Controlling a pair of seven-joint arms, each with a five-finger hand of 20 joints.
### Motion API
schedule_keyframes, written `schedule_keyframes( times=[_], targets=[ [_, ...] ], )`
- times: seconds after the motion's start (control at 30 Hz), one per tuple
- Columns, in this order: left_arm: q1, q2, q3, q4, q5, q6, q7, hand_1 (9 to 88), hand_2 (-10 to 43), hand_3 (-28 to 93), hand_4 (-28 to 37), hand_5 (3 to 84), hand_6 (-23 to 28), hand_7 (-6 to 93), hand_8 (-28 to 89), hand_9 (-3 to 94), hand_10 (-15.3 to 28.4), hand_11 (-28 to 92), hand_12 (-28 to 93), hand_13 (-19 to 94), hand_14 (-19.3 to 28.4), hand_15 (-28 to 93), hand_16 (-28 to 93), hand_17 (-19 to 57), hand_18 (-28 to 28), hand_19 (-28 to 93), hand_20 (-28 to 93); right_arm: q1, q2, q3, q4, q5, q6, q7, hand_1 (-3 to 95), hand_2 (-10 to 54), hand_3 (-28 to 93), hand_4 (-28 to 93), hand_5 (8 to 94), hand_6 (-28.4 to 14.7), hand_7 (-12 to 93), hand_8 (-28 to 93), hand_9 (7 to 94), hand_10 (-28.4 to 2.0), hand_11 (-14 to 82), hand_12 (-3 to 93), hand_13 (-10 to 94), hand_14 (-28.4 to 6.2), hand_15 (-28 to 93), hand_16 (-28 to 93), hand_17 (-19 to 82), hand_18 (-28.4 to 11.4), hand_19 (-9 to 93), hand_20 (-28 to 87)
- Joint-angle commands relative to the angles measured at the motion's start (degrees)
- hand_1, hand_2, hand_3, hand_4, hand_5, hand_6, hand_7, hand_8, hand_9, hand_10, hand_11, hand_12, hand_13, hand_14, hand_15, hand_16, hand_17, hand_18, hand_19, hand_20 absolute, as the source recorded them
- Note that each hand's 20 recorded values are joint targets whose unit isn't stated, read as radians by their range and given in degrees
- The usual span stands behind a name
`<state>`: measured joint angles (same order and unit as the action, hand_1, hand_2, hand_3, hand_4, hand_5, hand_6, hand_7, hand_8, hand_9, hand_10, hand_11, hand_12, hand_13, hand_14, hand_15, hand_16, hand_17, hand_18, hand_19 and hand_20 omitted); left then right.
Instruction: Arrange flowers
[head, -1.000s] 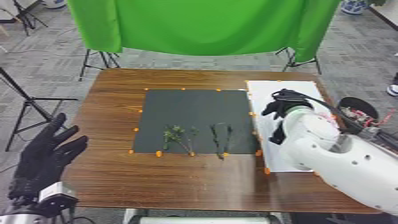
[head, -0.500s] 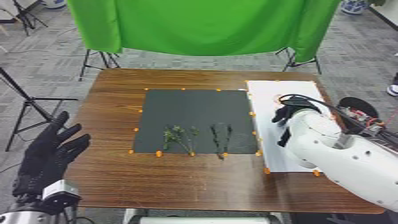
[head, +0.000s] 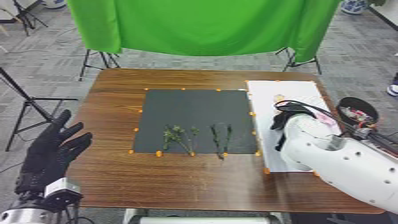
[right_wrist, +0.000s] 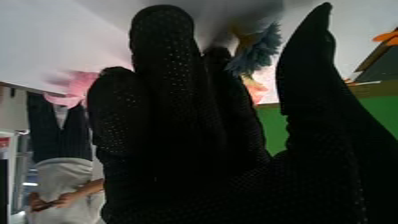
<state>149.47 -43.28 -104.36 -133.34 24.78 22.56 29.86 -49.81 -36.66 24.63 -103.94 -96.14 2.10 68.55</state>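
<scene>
Over the white sheet on the right is my right hand, fingers pointing left, nearly level. In the right wrist view, my right hand has straight fingers apart from the thumb, with a blue flower near the gap between them; I cannot tell whether they touch. Farther off are a pink flower and a peach flower. A peach flower lies beyond the hand on the sheet. Green stems and darker stems lie on the dark mat. My left hand is open beside the table's left edge.
A black bin stands beside the table's right edge. Orange markers line the mat and sheet. A green cloth hangs behind the brown table, and a tripod stands on the left.
My right hand has moved back over the white sheet, towards the table's near side, uncovering the peach flower. The stems on the mat have stayed put.
</scene>
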Motion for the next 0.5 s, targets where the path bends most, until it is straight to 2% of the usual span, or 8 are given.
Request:
schedule_keyframes(
  times=[0.03,0.17,0.27,0.3,0.33,0.37,0.43,0.5],
  targets=[
    [0.0,-0.78,0.20,0.16,0.38,-0.81,-0.94,29.6,7.5,62,-20.7,30.0,6.6,7.2,-7,25.2,17.9,22,12,20,27.8,56,-12,-5.9,28.4,57,-6,1.1,-1.1,-2.1,0.6,-1.0,1.2,-1.0,40.9,-3.7,75,-22,61.4,-5.6,16,-9,73.0,-17.7,16.2,14.3,81,-10.9,52,13,57,-14.5,93,-1],
    [0.1,-0.47,0.23,0.21,0.07,-0.69,-0.75,29.7,7.5,62,-20.7,29.9,6.6,7.2,-7,25.3,17.9,22,12,20,27.8,56,-12,-5.9,28.4,57,-6,2.0,-1.1,-3.7,0.9,-1.4,3.0,-1.0,48.7,-6.7,75,-26,64.9,-4.6,19,0,75.8,-14.7,17.9,15.2,80,-10.1,53,14,55,-14.9,93,-2],
    [0.3,0.10,0.30,0.18,-0.41,-0.44,-0.03,29.7,7.5,62,-20.8,30.0,6.7,7.2,-7,25.3,17.9,22,12,20,27.7,56,-12,-6.0,28.4,57,-6,2.7,-1.1,-5.0,1.4,-2.6,4.0,-1.0,55.4,-8.1,73,-27,69.3,-4.2,21,5,80.9,-12.2,11.8,22.9,82,-8.4,52,14,56,-14.0,93,-1],
    [0.2,-0.39,0.20,0.18,0.11,-0.78,-0.82,29.7,7.5,62,-20.8,30.0,6.7,7.2,-7,25.3,17.9,22,12,20,27.7,56,-12,-6.0,28.4,57,-6,2.2,-0.9,-4.8,1.3,-3.1,4.5,-0.9,57.0,-8.3,72,-27,70.3,-4.0,22,6,83.0,-11.4,10.3,24.9,82,-8.0,52,15,56,-13.7,93,0],
    [0.4,0.46,0.40,0.20,-0.76,-0.26,0.34,29.7,7.5,62,-20.8,30.0,6.7,7.1,-7,25.3,18.0,22,12,20,27.7,56,-12,-6.0,28.4,57,-6,3.1,-0.9,-5.7,1.6,-3.3,5.4,-1.0,58.9,-8.7,73,-27,71.8,-3.5,23,6,85.7,-10.5,8.5,27.3,83,-7.1,52,16,57,-13.2,93,2],
    [0.1,0.09,0.37,0.22,-0.44,-0.39,-0.28,29.7,7.5,62,-20.7,30.0,6.7,7.1,-7,25.3,18.0,22,12,20,27.8,56,-12,-6.0,28.4,57,-6,3.3,-0.7,-6.1,1.5,-3.6,5.9,-0.8,59.9,-8.8,73,-27,72.7,-3.1,23,7,87.5,-10.0,8.0,28.9,83,-6.6,51,17,57,-13.1,93,4],
    [0.6,0.51,0.31,0.14,-0.78,-0.23,0.44,29.8,7.5,62,-20.8,30.0,6.7,7.2,-7,25.3,18.0,22,12,20,27.8,56,-12,-6.0,28.4,57,-6,3.8,-0.5,-6.6,1.6,-4.4,7.0,-0.9,61.4,-8.9,73,-28,74.2,-2.3,25,8,89.7,-9.2,8.5,30.3,84,-6.0,51,17,57,-12.9,93,6],
    [0.6,0.19,0.29,0.16,-0.53,-0.37,0.08,29.7,7.5,62,-20.7,30.0,6.7,7.2,-7,25.3,18.0,22,12,20,27.8,56,-12,-6.0,28.4,57,-6,4.0,-0.1,-6.9,1.4,-4.8,7.5,-0.7,61.9,-9.0,73,-28,74.7,-2.2,26,8,90.4,-8.9,8.6,31.0,85,-5.7,51,17,57,-12.9,93,8]
  ],
)
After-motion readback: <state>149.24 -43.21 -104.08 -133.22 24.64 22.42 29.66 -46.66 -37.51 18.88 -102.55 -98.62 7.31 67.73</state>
